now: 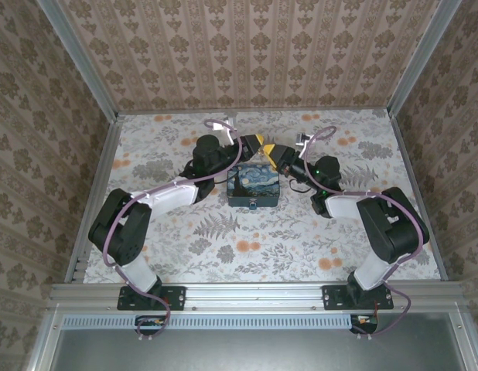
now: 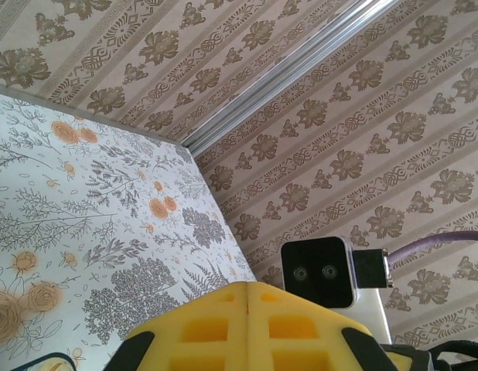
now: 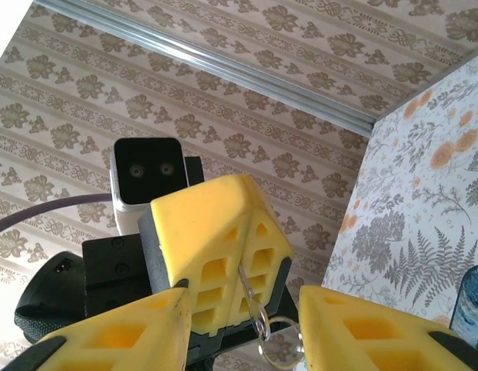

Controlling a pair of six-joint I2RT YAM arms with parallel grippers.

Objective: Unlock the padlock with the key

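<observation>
Ring of the key [image 3: 250, 297] partly below right wrist view's edge

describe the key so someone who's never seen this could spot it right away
Just beyond the painted box in the middle of the table, the left gripper faces the right gripper. The left one is shut on the key: a thin silver sliver with a looped end sticking out between its yellow fingers, the only bare metal there.
</observation>
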